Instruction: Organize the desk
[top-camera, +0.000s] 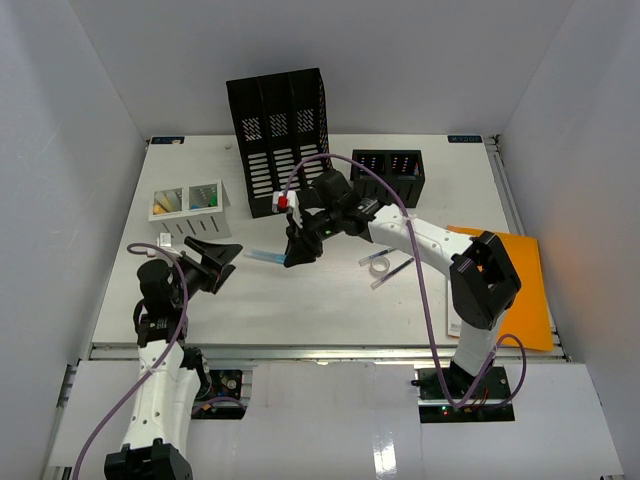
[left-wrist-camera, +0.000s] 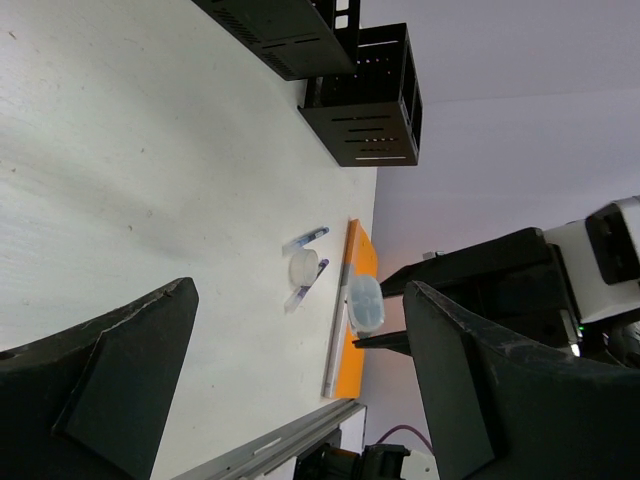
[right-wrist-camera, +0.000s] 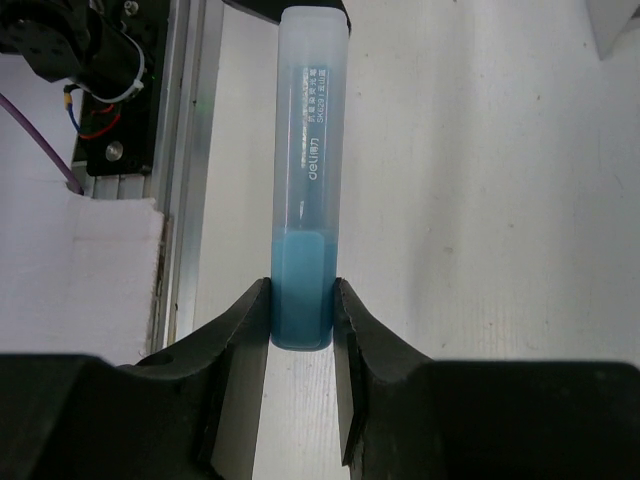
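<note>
The desk (top-camera: 300, 310) fills the view, a white tabletop with a metal rail along its near edge. Over its middle the right gripper (top-camera: 297, 255) is seen clenched on a pale blue highlighter (right-wrist-camera: 305, 150). The coloured end is pinched between the two fingers (right-wrist-camera: 245, 330), and the translucent barrel is pointed away towards the left arm. The highlighter is held clear of the tabletop.

The left gripper (top-camera: 228, 262) is held released, jaws spread wide, nothing between them, near the left front of the desk and aimed across at the right arm.

At the back a tall black file rack (top-camera: 280, 135) is stood upright, with a low black mesh box (top-camera: 388, 175) just to its right. A white compartment tray (top-camera: 190, 205) is set at the left. A tape roll (top-camera: 379, 265) is lying between a pen (top-camera: 374, 257) and a second pen (top-camera: 392, 272), right of centre. An orange folder (top-camera: 525, 290) is laid at the right edge.
</note>
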